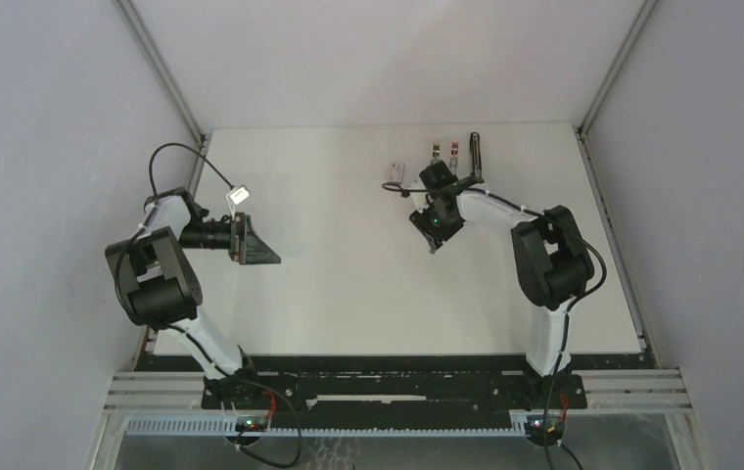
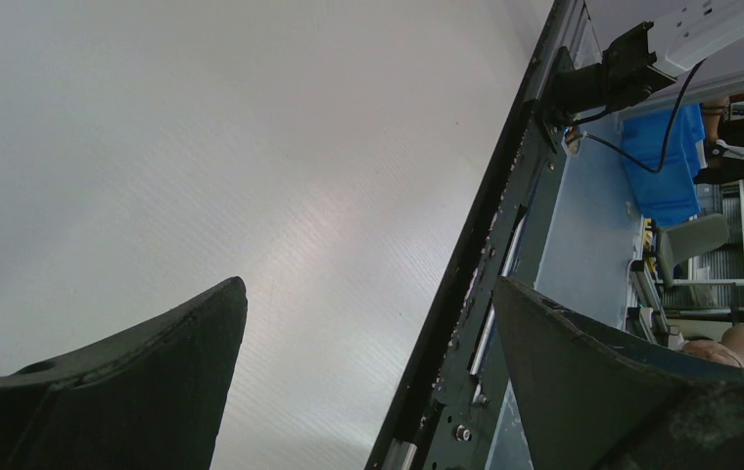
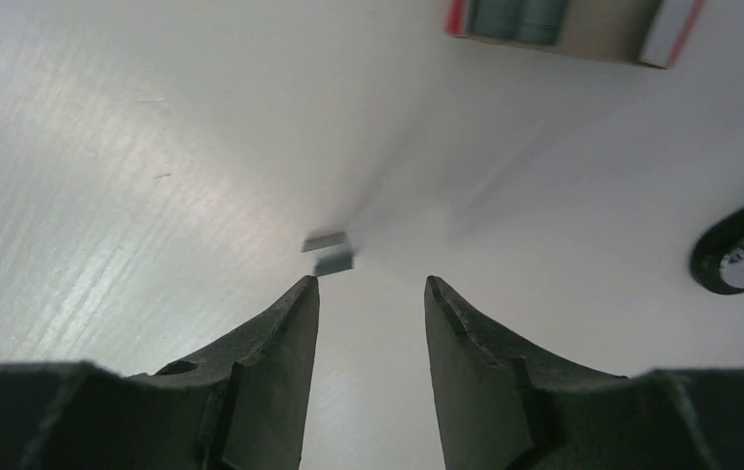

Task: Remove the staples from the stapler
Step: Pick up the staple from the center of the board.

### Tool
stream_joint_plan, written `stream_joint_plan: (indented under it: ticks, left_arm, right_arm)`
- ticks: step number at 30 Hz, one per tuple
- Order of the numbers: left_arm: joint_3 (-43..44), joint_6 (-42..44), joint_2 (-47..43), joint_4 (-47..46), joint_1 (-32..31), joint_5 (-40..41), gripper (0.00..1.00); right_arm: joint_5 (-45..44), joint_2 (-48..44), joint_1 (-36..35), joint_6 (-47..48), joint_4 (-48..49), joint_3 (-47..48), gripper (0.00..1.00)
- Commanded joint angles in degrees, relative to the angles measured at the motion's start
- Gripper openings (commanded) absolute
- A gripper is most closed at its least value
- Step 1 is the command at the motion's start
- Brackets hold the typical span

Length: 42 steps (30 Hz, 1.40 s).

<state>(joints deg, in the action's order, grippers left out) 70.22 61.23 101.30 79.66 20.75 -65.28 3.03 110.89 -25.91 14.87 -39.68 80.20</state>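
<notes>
Right gripper (image 3: 370, 284): jaws partly apart, nothing between them, low over the table (image 1: 329, 294) slightly right of its middle. Not gripping.

Staples (image 3: 329, 253): one small silvery-grey clump, two short bits lying together. It sits flat on the table just ahead of the right gripper's fingertips and touches neither of them. Too small to find in the top view.

Stapler (image 1: 475, 155): at the far edge of the table, toward the far right corner, long axis running away from the arms. Cannot tell from here whether its top arm is swung up or whether the magazine still holds strips.

Pink-and-white box (image 3: 564, 24): near the far edge, on the left of the stapler and apart from it. It is open, with grey strips showing inside.

Left gripper (image 2: 368, 284): jaws fully apart and empty, held out over the left side of the table, well apart from everything.

Progress (judgement): at least one clump is out and down on the table. Left to do: check the magazine and pull any remainder.

Writing: none readable. The box shows only a red-pink border, no brand or text resolved
</notes>
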Motion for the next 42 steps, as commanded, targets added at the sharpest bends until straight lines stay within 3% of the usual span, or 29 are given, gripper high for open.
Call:
stream_joint_plan:
  ticks: [1, 42]
  left_arm:
    - [3.3, 1.6, -0.7, 0.6, 0.4, -1.6, 1.00]
    - [3.4, 1.3, -0.4, 0.6, 0.3, -1.4, 1.00]
  right_arm:
    - [0.5, -3.2, -1.2, 1.2, 0.9, -0.4, 0.45]
    - [-1.0, 2.5, -2.3, 0.7, -0.8, -0.3, 0.43]
